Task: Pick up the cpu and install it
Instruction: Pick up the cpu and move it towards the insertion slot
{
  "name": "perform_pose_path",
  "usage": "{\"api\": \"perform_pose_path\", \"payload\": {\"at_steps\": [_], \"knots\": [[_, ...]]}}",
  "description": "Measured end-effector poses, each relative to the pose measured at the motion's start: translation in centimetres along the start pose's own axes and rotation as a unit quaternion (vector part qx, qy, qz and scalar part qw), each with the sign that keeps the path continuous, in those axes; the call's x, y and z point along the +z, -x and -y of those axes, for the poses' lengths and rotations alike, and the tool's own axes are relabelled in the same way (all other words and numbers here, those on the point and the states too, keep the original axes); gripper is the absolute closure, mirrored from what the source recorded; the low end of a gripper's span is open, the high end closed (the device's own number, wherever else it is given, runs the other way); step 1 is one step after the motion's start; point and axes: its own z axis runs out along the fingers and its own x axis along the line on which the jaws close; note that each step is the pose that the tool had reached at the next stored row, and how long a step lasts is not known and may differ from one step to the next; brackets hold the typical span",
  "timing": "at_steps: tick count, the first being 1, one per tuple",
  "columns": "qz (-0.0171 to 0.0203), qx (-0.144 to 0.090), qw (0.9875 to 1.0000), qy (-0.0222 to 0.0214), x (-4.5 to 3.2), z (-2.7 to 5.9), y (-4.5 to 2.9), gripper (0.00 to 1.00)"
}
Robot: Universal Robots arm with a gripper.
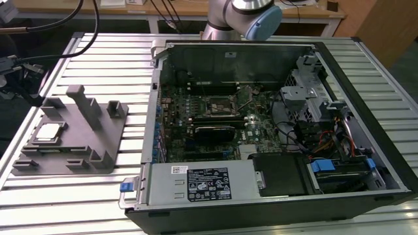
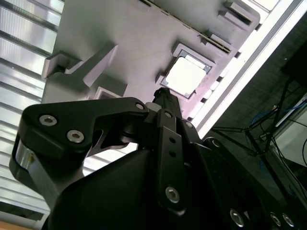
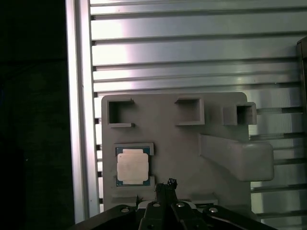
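On the exterior view's left the cpu (image 1: pixel 49 132) lies flat in its pocket on the grey tray (image 1: pixel 98 142), well apart from the socket (image 1: pixel 220 104) inside the computer case (image 1: pixel 365 73). In the first wrist view the gripper (image 3: pixel 166 183) hangs over the tray near the cpu, jaws closed on nothing (too narrow to grasp as they stand). A clean pick likely needs them opened, centred over the cpu and square to its edges.

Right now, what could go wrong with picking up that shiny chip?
The gripper appears offset from the cpu, not over it; descending misaligned, it might strike the recess rim of the grey tray. Its tall post stands close and might get bumped. The socket sits deep in the crowded case.
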Motion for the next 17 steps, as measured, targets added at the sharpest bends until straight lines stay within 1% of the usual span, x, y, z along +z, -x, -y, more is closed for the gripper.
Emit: {"api": "perform_pose_path", "payload": {"at_steps": [17], "knots": [[0.0001, 0.000, 1.0000, 0.0001, 1.09, 0.17, -1.52, 0.89]]}}
